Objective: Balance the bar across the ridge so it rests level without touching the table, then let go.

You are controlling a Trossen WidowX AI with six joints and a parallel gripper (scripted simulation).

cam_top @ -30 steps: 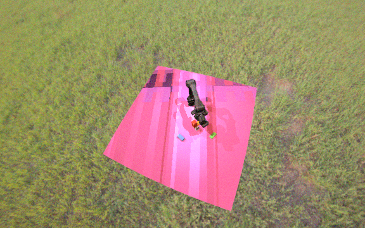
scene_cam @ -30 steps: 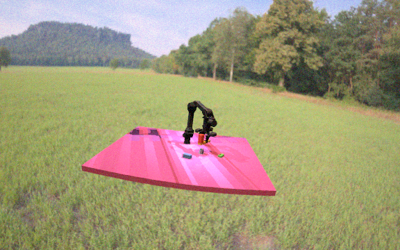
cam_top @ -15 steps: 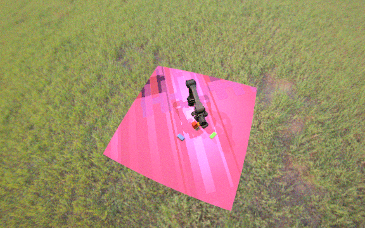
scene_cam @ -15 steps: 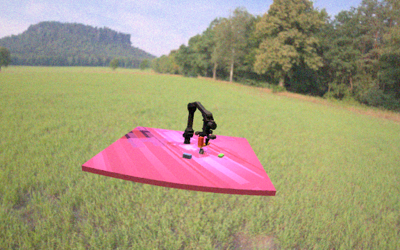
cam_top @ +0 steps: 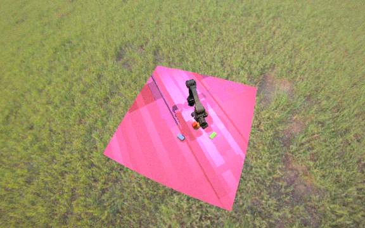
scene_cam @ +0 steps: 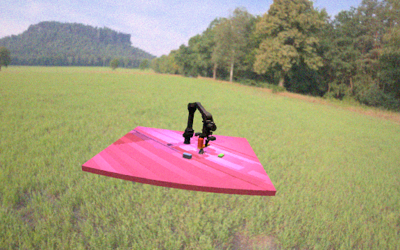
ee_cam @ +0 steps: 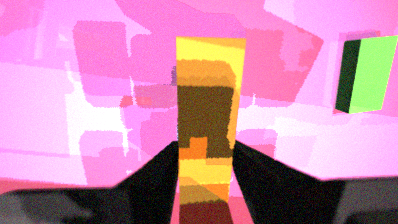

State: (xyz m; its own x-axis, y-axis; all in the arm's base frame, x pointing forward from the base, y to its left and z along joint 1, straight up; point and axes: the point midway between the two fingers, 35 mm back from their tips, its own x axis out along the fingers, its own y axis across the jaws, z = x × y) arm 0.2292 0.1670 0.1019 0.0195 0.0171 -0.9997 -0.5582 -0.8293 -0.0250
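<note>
The pincer (ee_cam: 205,165) is clamping the orange bar (ee_cam: 207,100) near its end, carrying it above the worktop (scene_cam: 144,163), probably seeking the ridge.

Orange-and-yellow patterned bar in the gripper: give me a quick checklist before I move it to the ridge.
1. Grip: gripper shut on the orange-and-yellow patterned bar: ok.
2. Bar centred between the dark fingers: ok.
3. Bar off the pink table: ok, exterior view.
4. Ridge located: cannot tell; a small dark shape sits below the bar.
5. Green block clear of the bar: ok.
6. Blue-grey block clear: ok.
</note>
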